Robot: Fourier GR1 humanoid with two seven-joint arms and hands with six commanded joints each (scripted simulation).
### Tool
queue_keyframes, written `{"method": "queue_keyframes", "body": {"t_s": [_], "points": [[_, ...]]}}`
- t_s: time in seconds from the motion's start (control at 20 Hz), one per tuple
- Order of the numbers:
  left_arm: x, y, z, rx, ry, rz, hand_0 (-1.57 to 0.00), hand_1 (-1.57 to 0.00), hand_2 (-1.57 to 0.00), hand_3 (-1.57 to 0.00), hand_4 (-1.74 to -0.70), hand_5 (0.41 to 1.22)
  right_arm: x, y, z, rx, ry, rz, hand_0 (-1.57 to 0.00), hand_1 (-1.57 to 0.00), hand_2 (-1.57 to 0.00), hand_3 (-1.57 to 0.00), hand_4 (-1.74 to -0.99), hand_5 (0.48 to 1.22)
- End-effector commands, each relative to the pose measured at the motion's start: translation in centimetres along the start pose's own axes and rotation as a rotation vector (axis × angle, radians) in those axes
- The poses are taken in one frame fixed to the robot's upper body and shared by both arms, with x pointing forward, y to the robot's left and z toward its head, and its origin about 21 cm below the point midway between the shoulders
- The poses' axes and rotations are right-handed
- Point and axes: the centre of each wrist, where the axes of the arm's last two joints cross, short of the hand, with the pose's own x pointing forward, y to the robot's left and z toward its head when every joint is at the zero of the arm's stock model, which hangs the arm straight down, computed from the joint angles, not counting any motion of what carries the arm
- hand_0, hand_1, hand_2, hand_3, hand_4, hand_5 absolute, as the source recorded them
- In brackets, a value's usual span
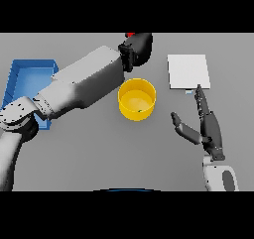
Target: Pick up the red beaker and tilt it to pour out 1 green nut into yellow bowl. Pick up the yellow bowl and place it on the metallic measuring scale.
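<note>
The yellow bowl [136, 99] stands on the grey table at the middle; a small dark speck lies inside it near its front wall. My left arm reaches across from the left, and my left hand [139, 48] is above and behind the bowl. It is curled round the red beaker [130, 35], of which only a small red edge shows at the top. The metallic measuring scale [188, 71], a flat pale square, lies at the right rear. My right hand [207, 126] is open to the right of the bowl, its fingers pointing at the scale's front edge.
A blue tray [20, 77] lies at the left, partly hidden under my left arm.
</note>
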Motion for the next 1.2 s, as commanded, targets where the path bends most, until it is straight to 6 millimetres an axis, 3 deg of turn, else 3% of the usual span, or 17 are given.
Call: {"method": "queue_keyframes", "body": {"t_s": [0.0,0.1,0.3,0.45,0.55,0.65,0.8,0.95,1.15], "points": [[-1.8,0.6,0.3,-0.003,0.024,-0.027,-1.57,-1.57,-1.57,-1.57,-1.73,1.221,0.2,-0.1,-0.4,-0.004,0.004,-0.006,0.0,0.0,0.0,0.0,-1.138,0.565],[-5.6,1.1,1.6,-0.005,0.099,-0.003,-1.57,-1.57,-1.57,-1.57,-1.73,1.221,0.1,0.4,-0.5,-0.004,0.006,0.012,0.0,0.0,0.0,0.0,-1.133,0.557],[-12.4,-0.9,5.1,0.011,0.312,0.173,-1.57,-1.57,-1.57,-1.57,-1.72,1.221,0.3,0.5,-0.4,0.016,-0.018,-0.002,0.0,0.0,0.0,0.0,-1.117,0.554],[-17.0,-4.1,8.4,-0.014,0.5,0.556,-1.57,-1.57,-1.57,-1.52,-1.73,1.221,0.1,0.7,-0.6,0.044,-0.033,-0.013,0.0,0.0,0.0,0.0,-1.102,0.572],[-18.7,-8.3,11.2,0.014,0.593,0.872,-1.57,-1.57,-1.57,-1.51,-1.73,1.221,0.2,0.5,-1.2,0.047,-0.036,-0.015,0.0,0.0,0.0,0.0,-1.105,0.578],[-18.9,-12.5,13.3,0.062,0.651,1.166,-1.57,-1.57,-1.57,-1.52,-1.74,1.221,0.1,0.3,-1.4,0.055,-0.033,-0.018,0.0,0.0,0.0,0.0,-1.116,0.582],[-17.2,-19.0,15.7,0.117,0.779,1.467,-1.57,-1.57,-1.57,-1.54,-1.74,1.221,0.0,0.5,-1.4,0.059,-0.028,0.001,0.0,0.0,0.0,0.0,-1.125,0.601],[-13.0,-23.7,15.3,0.061,0.959,1.661,-1.57,-1.57,-1.57,-1.56,-1.74,1.221,0.2,0.2,-1.6,0.069,-0.039,0.031,0.0,0.0,0.0,0.0,-1.132,0.621],[-8.1,-27.9,15.2,0.06,1.158,1.869,-1.57,-1.57,-1.57,-1.57,-1.74,1.221,0.2,0.0,-1.4,0.089,-0.039,0.034,0.0,0.0,0.0,0.0,-1.133,0.64]]}}
